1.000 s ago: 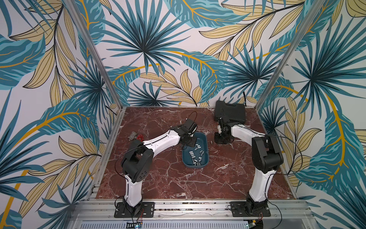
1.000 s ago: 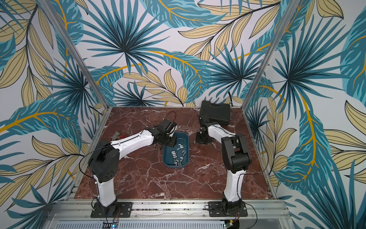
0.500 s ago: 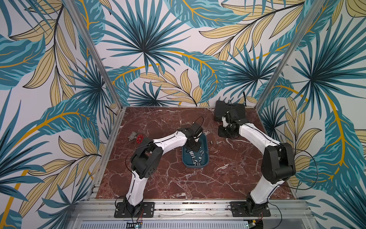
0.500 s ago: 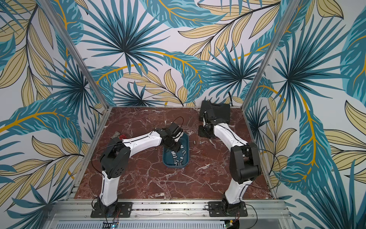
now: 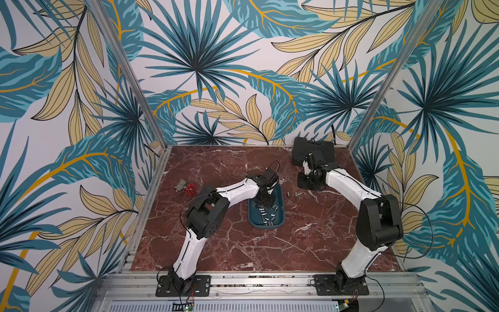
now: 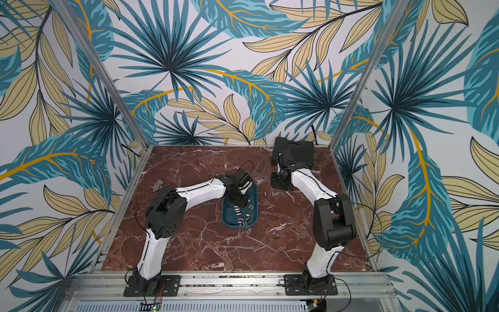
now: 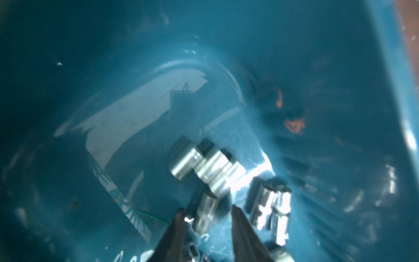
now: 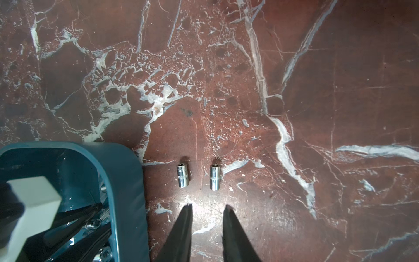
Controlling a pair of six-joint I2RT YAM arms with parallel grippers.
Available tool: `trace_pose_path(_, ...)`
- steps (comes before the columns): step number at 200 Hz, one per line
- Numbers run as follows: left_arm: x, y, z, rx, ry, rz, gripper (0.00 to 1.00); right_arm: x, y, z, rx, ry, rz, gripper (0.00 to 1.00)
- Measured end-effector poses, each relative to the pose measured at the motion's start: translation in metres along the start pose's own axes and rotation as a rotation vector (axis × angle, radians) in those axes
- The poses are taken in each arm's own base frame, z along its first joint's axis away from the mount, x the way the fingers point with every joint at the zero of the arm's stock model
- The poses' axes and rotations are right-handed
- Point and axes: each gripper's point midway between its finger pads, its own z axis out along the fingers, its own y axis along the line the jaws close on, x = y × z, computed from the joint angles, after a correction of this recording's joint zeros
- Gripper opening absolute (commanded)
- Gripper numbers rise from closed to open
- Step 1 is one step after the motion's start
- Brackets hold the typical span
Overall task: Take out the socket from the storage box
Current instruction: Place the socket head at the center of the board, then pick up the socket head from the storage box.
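No legible writing
Nothing readable shows on the sockets (image 8: 183, 175) lying just beside the storage box (image 8: 127, 181), nor on those blurred inside it.

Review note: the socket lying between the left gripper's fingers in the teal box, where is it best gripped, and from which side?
Pinch the socket across its round barrel at mid-length, coming down from above. It lies on its side on the storage box floor, left gripper straddling it; other sockets lie close.

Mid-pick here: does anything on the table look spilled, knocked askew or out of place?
Nothing spilled or damaged. Two sockets sit side by side on the table beside the bin, apparently placed. Only stray: a red-handled valve near the table's left edge.
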Motion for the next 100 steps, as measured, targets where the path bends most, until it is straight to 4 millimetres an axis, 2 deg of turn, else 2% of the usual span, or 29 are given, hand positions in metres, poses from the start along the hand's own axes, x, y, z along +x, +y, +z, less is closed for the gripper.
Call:
trace_pose_path(62,-0.0028,0.0022,0.0028,-0.015,-0.004,-0.001,0.14,0.0016,-0.0008,0.0009,-0.001,0.005,0.002,0.26)
trace_pose_path(100,-0.0048,0.0043,0.0003,-0.028,-0.014,-0.004,0.13,0.0018,-0.0009,0.0010,-0.001,0.005,0.002,0.26)
